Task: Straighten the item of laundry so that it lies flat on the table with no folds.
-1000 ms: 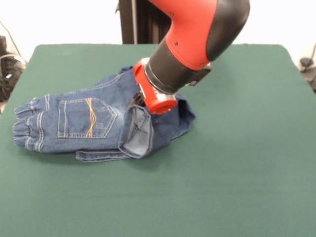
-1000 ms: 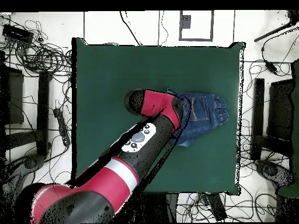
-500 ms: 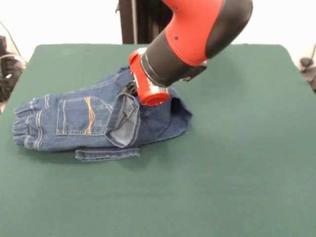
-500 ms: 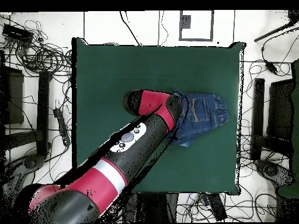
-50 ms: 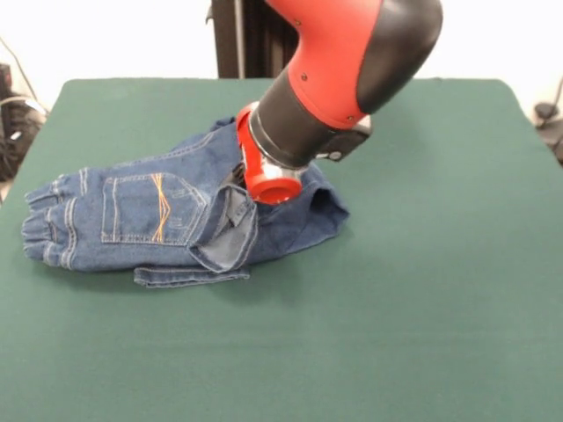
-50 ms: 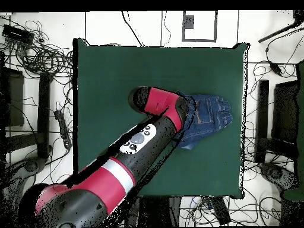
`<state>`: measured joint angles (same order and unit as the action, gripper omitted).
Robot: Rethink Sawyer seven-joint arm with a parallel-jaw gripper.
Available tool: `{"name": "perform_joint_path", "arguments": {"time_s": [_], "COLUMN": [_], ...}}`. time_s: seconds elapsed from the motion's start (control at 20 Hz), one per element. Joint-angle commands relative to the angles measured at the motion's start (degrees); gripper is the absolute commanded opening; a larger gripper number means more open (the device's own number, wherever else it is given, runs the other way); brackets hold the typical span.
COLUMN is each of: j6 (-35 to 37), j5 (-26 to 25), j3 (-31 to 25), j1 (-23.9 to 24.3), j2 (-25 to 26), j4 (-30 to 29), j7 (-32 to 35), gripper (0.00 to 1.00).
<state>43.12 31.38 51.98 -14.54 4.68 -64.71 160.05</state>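
The jeans (image 5: 158, 224) lie left of centre on the green worktop (image 5: 422, 299). In the front view their long axis runs left to right, with the gathered waistband at the left end and the back pocket with orange stitching facing up. The legs are doubled over at the right end, one cuff folded back. The hand (image 5: 239, 183) presses into this bunched cloth under the red wrist; whether it is clenched cannot be told.

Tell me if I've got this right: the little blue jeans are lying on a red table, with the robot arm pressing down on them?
Not quite: the table is dark green, not red, as the front view shows. Only the arm is red. The jeans do lie there under the arm.
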Motion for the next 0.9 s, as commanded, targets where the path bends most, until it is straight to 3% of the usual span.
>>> {"name": "perform_joint_path", "arguments": {"time_s": [0.05, 0.4, 0.9], "j6": [-3.7, -4.0, -7.5], "j5": [8.9, 9.4, 7.5], "j3": [-10.7, -11.5, -15.6], "j1": [0.9, 1.7, 1.8], "j2": [-2.1, -2.9, -9.7], "j4": [1.2, 1.5, -3.1], "j7": [18.6, 13.1, 7.5], "gripper": [0.0, 0.0, 0.0]}}
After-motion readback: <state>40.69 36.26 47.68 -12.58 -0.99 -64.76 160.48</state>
